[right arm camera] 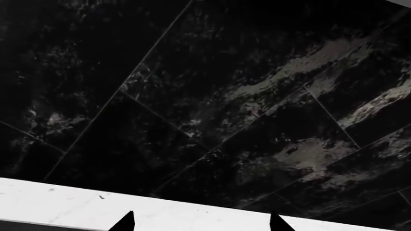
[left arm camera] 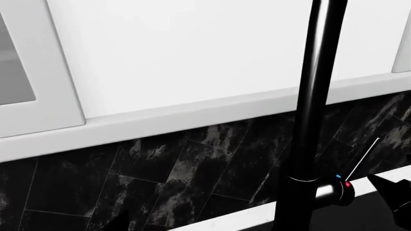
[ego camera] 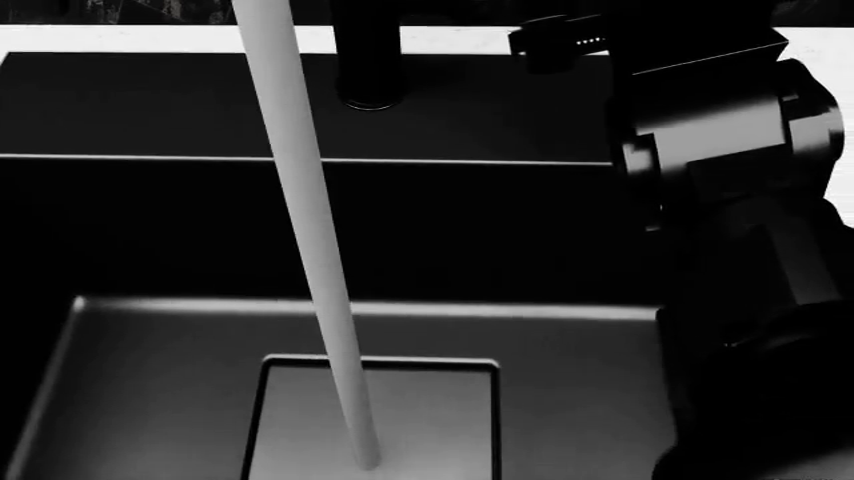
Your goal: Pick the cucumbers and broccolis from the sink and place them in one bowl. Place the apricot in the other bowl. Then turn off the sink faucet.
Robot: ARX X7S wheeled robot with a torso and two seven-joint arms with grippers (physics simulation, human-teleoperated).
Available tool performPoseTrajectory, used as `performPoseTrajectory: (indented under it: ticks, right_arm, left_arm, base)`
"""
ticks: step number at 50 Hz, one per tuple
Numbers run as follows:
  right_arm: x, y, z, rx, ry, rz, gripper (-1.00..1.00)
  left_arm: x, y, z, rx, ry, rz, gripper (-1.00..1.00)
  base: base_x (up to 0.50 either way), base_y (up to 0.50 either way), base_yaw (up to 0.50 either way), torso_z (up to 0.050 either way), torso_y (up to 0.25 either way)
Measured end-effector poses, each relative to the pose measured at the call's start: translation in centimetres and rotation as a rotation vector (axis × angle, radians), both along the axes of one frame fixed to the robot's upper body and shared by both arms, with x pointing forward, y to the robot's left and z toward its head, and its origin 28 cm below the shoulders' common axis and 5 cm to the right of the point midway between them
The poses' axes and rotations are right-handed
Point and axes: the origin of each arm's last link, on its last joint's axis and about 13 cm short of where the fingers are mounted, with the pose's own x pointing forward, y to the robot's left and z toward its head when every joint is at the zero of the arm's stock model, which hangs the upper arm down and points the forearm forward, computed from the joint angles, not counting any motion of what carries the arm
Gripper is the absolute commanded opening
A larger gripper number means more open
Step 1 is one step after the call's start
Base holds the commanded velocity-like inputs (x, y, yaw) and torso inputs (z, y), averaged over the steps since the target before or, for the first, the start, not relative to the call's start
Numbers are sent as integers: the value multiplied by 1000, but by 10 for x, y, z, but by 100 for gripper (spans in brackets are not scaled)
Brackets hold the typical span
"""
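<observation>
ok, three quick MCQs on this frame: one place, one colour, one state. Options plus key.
1. Where does the water stream land?
A. in the sink basin
B. on the countertop
C. in a bowl

2. What colour is the faucet?
A. chrome
B. black
C. white

3. Is the faucet running?
A. yes
B. no
C. hidden

Key: 1 A, the head view shows the stream ending in the sink, near the drain panel. 2 B, the left wrist view shows a black spout and base against black tile. 3 A, a white stream still falls, so the lever is not yet turned off.

Black faucet (left arm camera: 311, 120) upright, water stream (ego camera: 314, 240) pouring into sink (ego camera: 134, 380).
</observation>
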Motion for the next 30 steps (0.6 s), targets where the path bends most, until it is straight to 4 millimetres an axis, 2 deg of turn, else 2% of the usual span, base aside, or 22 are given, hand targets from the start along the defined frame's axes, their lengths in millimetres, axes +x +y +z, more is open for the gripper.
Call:
performPoseTrajectory:
  ticks: [30]
  right_arm:
    - [2, 13, -2, 0, 2, 42, 100]
  left_arm:
    - [-1, 1, -1, -2, 4, 4, 100]
  base:
    - [0, 0, 0, 0, 0]
